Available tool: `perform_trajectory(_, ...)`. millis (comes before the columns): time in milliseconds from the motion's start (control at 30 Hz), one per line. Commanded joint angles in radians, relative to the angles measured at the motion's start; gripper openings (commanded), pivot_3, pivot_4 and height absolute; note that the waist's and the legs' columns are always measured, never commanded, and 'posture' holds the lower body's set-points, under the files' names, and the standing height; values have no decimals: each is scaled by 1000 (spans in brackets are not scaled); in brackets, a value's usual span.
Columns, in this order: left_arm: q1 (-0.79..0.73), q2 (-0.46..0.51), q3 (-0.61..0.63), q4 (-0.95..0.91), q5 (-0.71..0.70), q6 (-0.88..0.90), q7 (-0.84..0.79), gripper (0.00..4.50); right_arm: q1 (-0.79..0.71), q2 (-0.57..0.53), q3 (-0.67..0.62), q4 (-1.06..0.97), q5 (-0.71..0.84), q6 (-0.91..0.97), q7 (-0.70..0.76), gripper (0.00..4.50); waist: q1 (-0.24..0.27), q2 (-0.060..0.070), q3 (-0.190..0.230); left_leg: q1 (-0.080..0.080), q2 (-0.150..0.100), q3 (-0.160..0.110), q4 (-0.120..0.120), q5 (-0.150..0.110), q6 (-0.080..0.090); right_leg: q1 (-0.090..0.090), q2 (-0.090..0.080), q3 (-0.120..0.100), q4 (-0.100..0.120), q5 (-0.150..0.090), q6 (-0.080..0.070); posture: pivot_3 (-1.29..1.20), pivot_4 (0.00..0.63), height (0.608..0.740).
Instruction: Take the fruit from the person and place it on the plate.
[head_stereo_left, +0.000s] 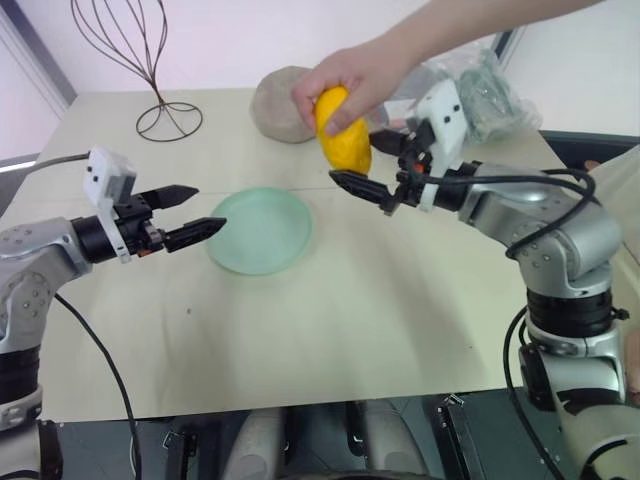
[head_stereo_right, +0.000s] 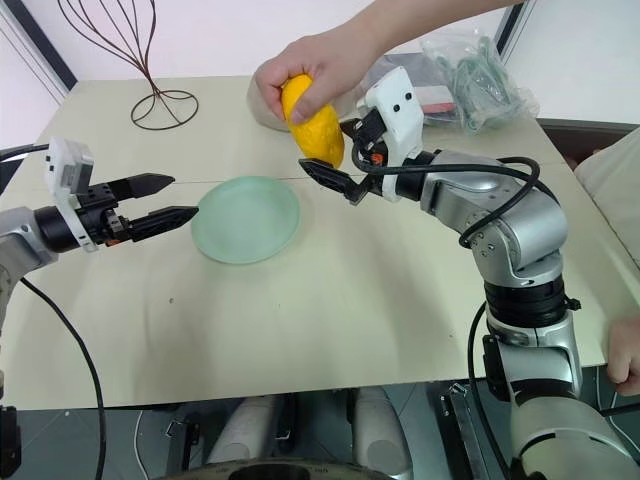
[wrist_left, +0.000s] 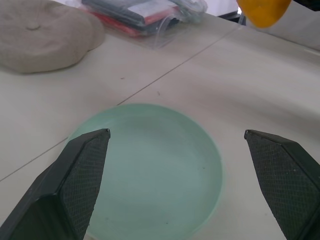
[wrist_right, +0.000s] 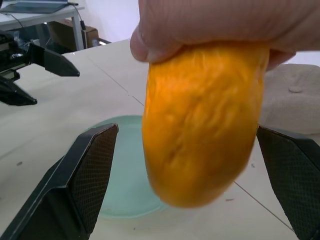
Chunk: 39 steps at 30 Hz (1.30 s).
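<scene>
A person's bare hand (head_stereo_left: 352, 82) reaches in from the far right corner of the pale, matte wooden table (head_stereo_left: 330, 330) and grips the top of a smooth, slightly dimpled yellow-orange oblong fruit (head_stereo_left: 342, 132), holding it upright in the air above the table, just beyond the far right rim of a round, flat, pale mint-green translucent plate (head_stereo_left: 262, 230). The plate lies flat near the middle of the table, its surface glossy and bare. The right gripper (head_stereo_left: 385, 170), black with cross-hatched textured finger pads, has its fingers spread wide on either side of the fruit's lower half; in the right wrist view the fruit (wrist_right: 200, 135) hangs between the two fingers with a gap at each side, so nothing is gripped yet. The left gripper (head_stereo_left: 195, 212) hovers level just beside the plate's near left rim, its two tapered black fingers likewise standing wide apart and holding nothing. Toward the far edge of the table sits a beige, rounded, felt-like cap (head_stereo_left: 277, 103), partly hidden behind the hand. A thin dark wire stand with a ring base (head_stereo_left: 168, 118) stands at the far left, and crinkled clear plastic bags (head_stereo_right: 480, 80) lie near the far right corner.
</scene>
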Motion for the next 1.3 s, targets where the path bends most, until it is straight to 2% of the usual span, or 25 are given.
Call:
perform_trajectory(33,1,15,39,-28,-14,-1,6,4500,-37,23,-3,4,-21,-23,-6,4460,0,0,0,0,0,0,0,0,0,0,0,0,0,0,0,0,150,740)
perform_trajectory(100,3,16,39,-30,-15,0,9,4500,-39,37,0,10,-30,-26,-6,4460,0,0,0,0,0,0,0,0,0,0,0,0,0,0,0,0,150,740)
perform_trajectory(133,5,17,41,-32,-16,0,9,4500,-41,46,2,13,-35,-28,-8,4239,0,0,0,0,0,0,0,0,0,0,0,0,0,0,0,0,150,740)
perform_trajectory(200,7,18,42,-33,-17,-1,11,4500,-43,58,3,17,-43,-31,-6,3575,0,0,0,0,0,0,0,0,0,0,0,0,0,0,0,0,150,740)
perform_trajectory(267,9,18,43,-35,-18,-1,13,4500,-45,66,4,17,-50,-30,-3,2594,-1,0,0,0,0,0,0,0,0,0,0,0,0,0,0,0,150,740)
perform_trajectory(300,10,18,43,-36,-19,0,14,4500,-45,69,5,15,-52,-29,-1,2444,-1,0,0,0,0,0,0,0,0,0,0,0,0,0,0,0,150,740)
perform_trajectory(567,18,18,52,-42,-21,3,16,4500,-48,82,6,10,-60,-17,4,2444,-2,0,0,0,0,0,0,0,0,0,0,0,0,0,0,0,150,740)
perform_trajectory(700,28,25,61,-42,-23,6,19,4500,-35,129,24,-6,-46,-1,-8,2444,-3,0,0,0,0,0,-1,0,0,0,0,0,0,0,0,0,150,740)
perform_trajectory(933,60,45,110,-48,-27,20,29,4500,-45,318,36,132,-74,-18,-102,2444,-6,0,0,0,0,0,-1,0,0,-1,0,0,0,0,0,0,150,740)
perform_trajectory(1167,103,54,156,-85,-46,39,47,4500,-97,508,-37,383,-71,-41,-192,2444,-6,1,0,0,0,0,-1,0,-1,-1,0,0,0,0,0,0,150,740)
perform_trajectory(1300,122,55,176,-111,-56,53,63,4500,-122,569,-62,505,-89,-58,-233,2444,-7,1,0,0,0,0,-2,0,-1,-2,0,0,0,0,-1,0,150,740)
